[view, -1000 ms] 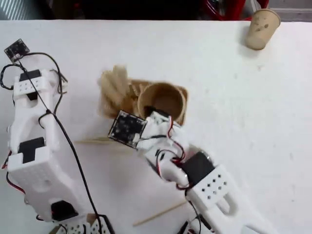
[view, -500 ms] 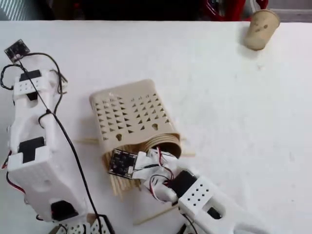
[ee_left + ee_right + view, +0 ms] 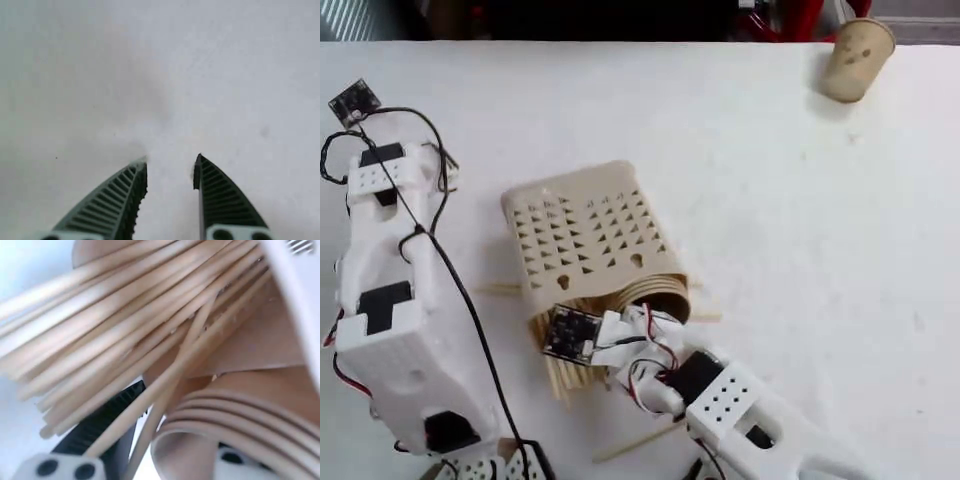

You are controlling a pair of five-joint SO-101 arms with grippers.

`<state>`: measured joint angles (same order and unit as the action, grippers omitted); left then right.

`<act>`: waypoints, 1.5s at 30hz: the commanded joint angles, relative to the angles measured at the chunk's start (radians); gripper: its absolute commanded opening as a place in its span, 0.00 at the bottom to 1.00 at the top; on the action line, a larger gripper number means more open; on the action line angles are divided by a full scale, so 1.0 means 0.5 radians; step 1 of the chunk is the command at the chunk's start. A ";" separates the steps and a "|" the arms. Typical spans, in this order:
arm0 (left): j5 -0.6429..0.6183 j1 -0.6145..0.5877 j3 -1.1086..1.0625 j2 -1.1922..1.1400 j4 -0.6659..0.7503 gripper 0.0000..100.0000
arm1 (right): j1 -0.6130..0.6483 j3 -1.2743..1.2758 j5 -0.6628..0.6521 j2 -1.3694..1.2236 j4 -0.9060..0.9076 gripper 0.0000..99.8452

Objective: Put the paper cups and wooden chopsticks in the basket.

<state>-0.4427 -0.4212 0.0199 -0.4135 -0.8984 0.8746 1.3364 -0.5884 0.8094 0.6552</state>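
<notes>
Paper cups (image 3: 658,292): a nested stack sits in the mouth of the basket (image 3: 585,225), centre of the high view. Only the rims show; the bodies are hidden inside.

The basket lies on its side on the table (image 3: 800,250), perforated wall up, mouth toward the lower edge of the frame.

A bundle of wooden chopsticks (image 3: 565,372) juts from the same mouth, lower left of the stack. Their far ends are hidden in the basket, and they overlap too much to count.

A loose chopstick (image 3: 638,440) lies at lower centre, one end running under the right arm.

A lone paper cup (image 3: 857,45) sits at upper right, well apart. Its dark specks are too small to make out.

Right tool (image 3: 632,322): at the basket mouth, its tip buried among cups and sticks. Cannot tell whether it is spread or closed.

Left tool (image 3: 170,160): spread, pinching nothing, over bare table.
</notes>
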 commanded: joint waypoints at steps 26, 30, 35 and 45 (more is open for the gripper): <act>0.025 -0.011 0.018 0.008 0.028 0.17 | -0.465 -1.608 0.000 -0.649 -0.075 0.19; 0.669 0.054 0.077 0.054 -0.196 0.17 | -0.551 -1.737 0.000 -0.545 0.287 0.19; 1.292 0.253 0.169 0.275 -0.586 0.17 | -0.717 -1.746 0.003 -0.072 0.962 0.19; 2.068 0.962 -0.285 1.680 -1.412 0.19 | -1.257 -0.721 -0.322 1.186 1.109 0.06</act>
<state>0.5056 -0.0299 -0.0046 0.1465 -1.5689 0.3284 0.8132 -0.6790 1.1653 1.1999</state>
